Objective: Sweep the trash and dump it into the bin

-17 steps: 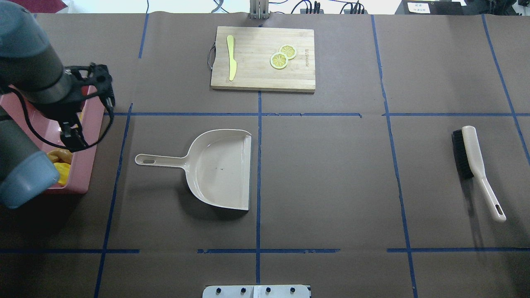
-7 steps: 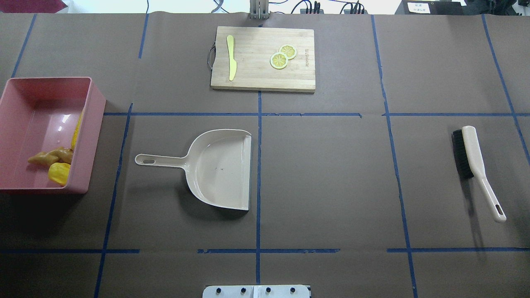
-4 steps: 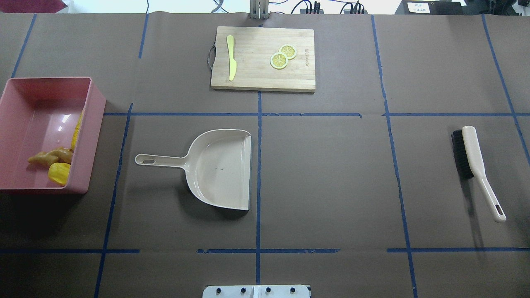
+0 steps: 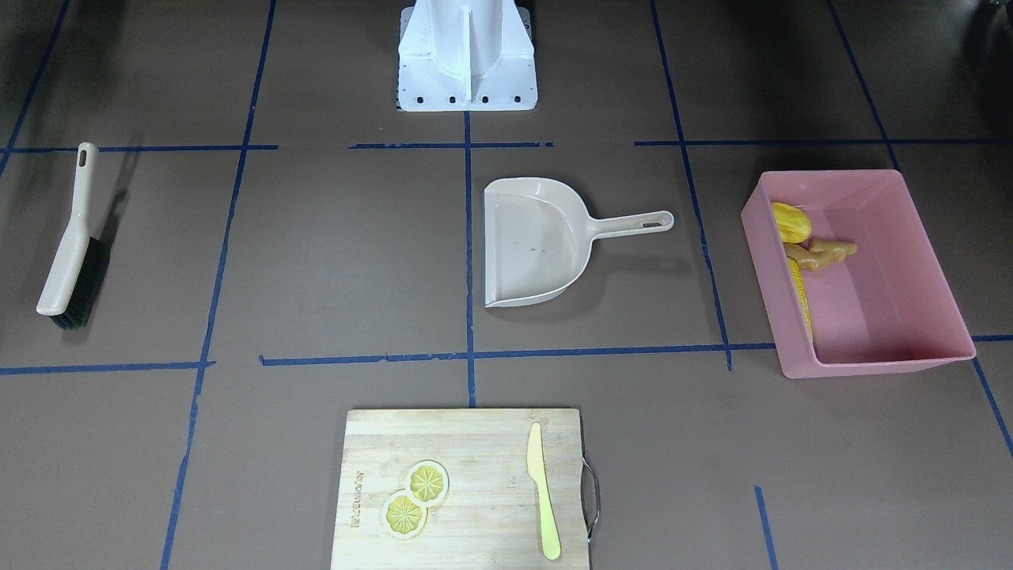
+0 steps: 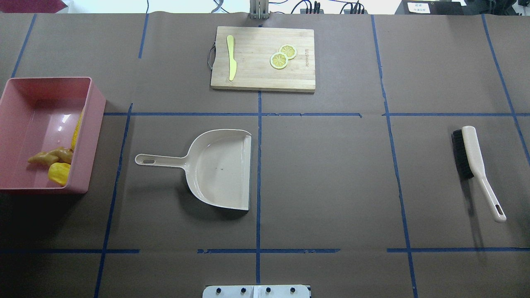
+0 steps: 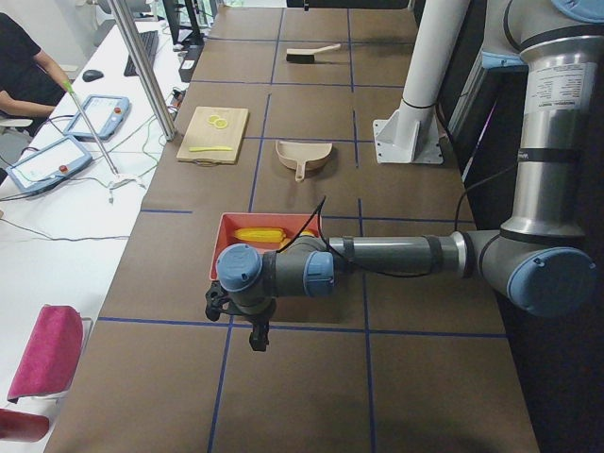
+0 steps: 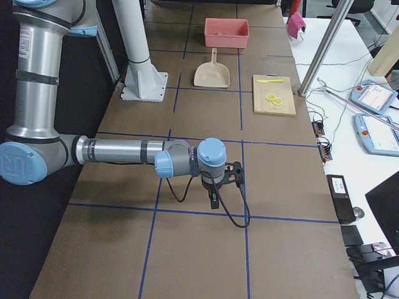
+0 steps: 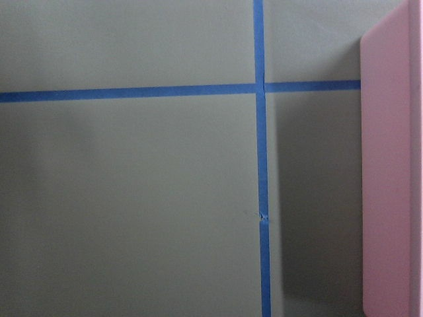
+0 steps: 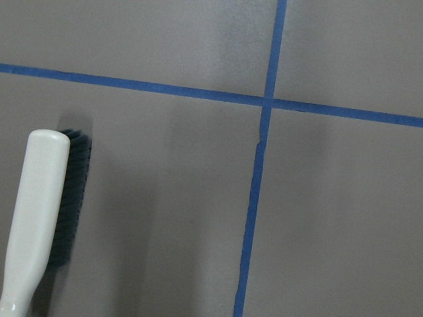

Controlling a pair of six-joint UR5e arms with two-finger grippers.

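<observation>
Three toy foods lie inside the bin [image 5: 96,136], all close to the wall that faces the dustpan [image 5: 219,169]. The corn cob [image 5: 76,130] is long and thin, with a grainy yellow surface, and it lies along this wall. The ginger root [image 5: 49,156] is knobbly and tan, with short branches. The oval lump [image 5: 59,173] is smooth, bright yellow and sits in the corner, touching the ginger root.

The bin is a pink rectangular tub of glossy plastic with sloping walls. It stands at the table's [image 5: 331,174] end on the robot's left side. The table has a matte brown cover with a grid of blue tape.

The dustpan is beige, smooth plastic, with its handle pointing to the bin. A brush [image 5: 472,153] with black bristles lies well apart, on the robot's right. A wooden cutting board [image 5: 265,74] carries two lemon slices [image 5: 279,61] and a yellow-green knife [image 5: 231,58].

The left gripper [image 6: 253,330] hangs just beside the bin, and the right gripper [image 7: 215,196] hangs above the table near the brush. For both claws I cannot tell if they are released or clenched.
</observation>
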